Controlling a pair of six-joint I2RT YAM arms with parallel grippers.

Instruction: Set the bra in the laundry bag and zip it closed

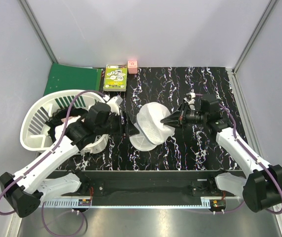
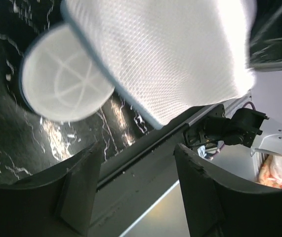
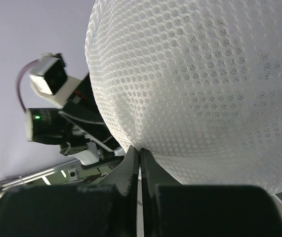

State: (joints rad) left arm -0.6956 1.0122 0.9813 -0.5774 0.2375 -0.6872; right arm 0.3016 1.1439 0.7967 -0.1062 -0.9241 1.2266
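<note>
The white mesh laundry bag [image 1: 150, 126] hangs open like a clamshell above the middle of the black marbled table. My right gripper [image 1: 168, 120] is shut on the mesh of its raised upper half, which fills the right wrist view [image 3: 205, 89] above the pinched fingertips [image 3: 131, 160]. My left gripper [image 1: 126, 129] is open and empty just left of the bag. Its wrist view shows the raised half [image 2: 170, 59] and the flat lower half [image 2: 64, 86] beyond the spread fingers [image 2: 81, 187]. I cannot make out the black bra; something dark [image 1: 55, 120] lies in the basket, partly behind my left arm.
A white slatted basket [image 1: 34, 116] stands at the left with a pale garment [image 1: 58, 132] inside. A green folder [image 1: 71, 79], a green-and-white box [image 1: 115, 78] and a small pink cube [image 1: 132, 65] sit along the back edge.
</note>
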